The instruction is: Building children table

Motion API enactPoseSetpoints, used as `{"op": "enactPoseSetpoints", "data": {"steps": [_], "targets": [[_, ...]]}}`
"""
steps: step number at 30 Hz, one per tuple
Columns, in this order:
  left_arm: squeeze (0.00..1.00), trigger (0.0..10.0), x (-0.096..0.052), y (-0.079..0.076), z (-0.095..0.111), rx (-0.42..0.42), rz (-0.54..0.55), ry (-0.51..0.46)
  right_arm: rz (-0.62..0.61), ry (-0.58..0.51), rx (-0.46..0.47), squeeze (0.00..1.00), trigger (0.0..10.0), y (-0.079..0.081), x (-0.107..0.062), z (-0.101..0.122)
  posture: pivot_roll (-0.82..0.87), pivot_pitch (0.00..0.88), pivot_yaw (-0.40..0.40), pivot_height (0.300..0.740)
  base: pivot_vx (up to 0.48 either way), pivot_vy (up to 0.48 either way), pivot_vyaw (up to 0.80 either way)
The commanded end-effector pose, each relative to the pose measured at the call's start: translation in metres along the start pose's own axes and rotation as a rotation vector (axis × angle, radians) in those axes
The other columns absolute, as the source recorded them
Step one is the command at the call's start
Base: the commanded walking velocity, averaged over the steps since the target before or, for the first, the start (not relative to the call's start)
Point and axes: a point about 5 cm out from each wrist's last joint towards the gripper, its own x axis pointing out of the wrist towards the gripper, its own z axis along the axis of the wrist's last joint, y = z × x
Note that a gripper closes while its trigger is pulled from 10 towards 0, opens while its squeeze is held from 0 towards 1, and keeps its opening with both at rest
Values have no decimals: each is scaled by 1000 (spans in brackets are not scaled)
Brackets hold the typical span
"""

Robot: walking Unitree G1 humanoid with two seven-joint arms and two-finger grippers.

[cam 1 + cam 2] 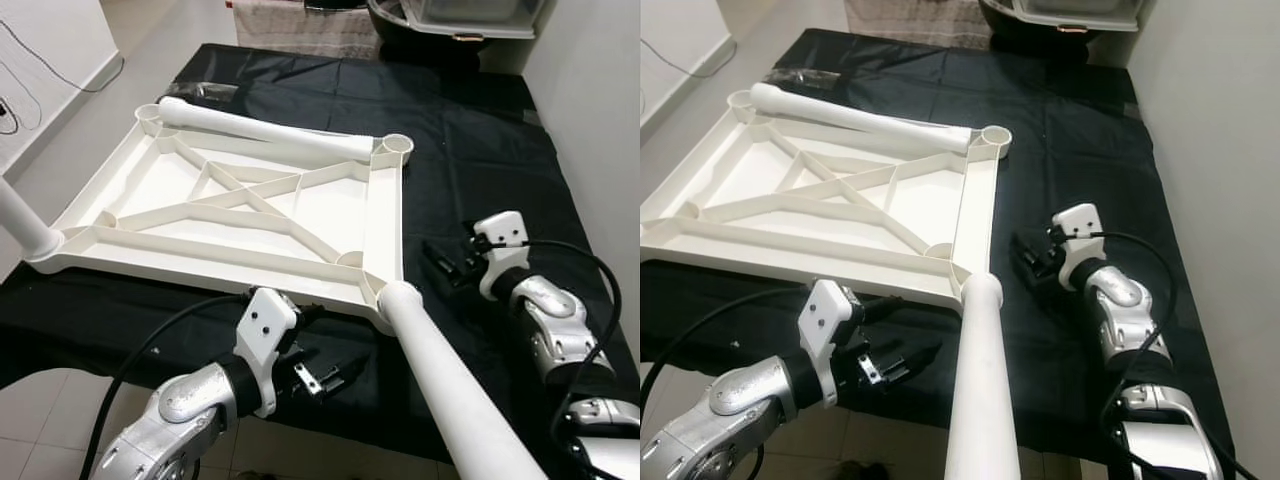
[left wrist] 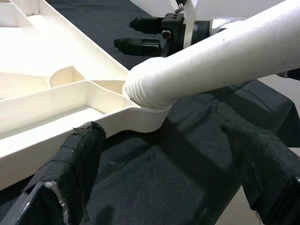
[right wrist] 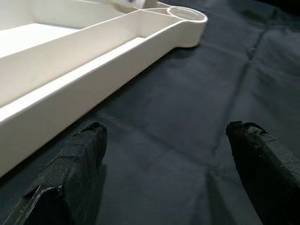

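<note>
The white tabletop (image 1: 180, 245) lies upside down on a black cloth (image 1: 470, 150). One white leg (image 1: 450, 380) stands in its near right corner socket and points toward me. Another leg (image 1: 20, 220) sits at the near left corner. A third leg (image 1: 260, 130) lies loose along the far edge, between the far sockets (image 1: 393, 147). My left gripper (image 1: 325, 375) is open just in front of the near edge, with the fitted leg's base (image 2: 154, 89) ahead of its fingers (image 2: 79, 159). My right gripper (image 1: 445, 262) rests open on the cloth, right of the tabletop's side rail (image 3: 70, 70).
A dark tub with a clear lid (image 1: 450, 20) and a folded towel (image 1: 300, 25) lie beyond the cloth's far end. A wall runs close along the right. Bare floor and a cable (image 1: 20, 110) lie to the left. Black cloth is free right of the tabletop.
</note>
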Motion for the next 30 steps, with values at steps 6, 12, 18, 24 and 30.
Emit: {"op": "enactPoseSetpoints", "data": {"steps": [6,12,18,24,30], "targets": [[0,10000,0,-1,-7,-16,1,30,-19,-8,61,0,10000,0,-1,1,129,174,-71,740,0,0,0],[1000,10000,0,0,-6,53,-43,52,-49,-29,73,0,10000,-5,-1,6,128,176,-73,740,0,0,0],[937,10000,4,7,2,375,-120,58,-70,-40,92,0,10000,-7,3,6,133,176,-70,740,0,0,0],[0,10000,12,17,16,629,-115,-13,-58,-49,102,0,10000,-1,5,5,135,180,-66,740,0,0,0],[1000,10000,16,21,19,695,-97,-60,-50,-57,110,0,10000,1,5,7,133,179,-65,740,0,0,0]]}}
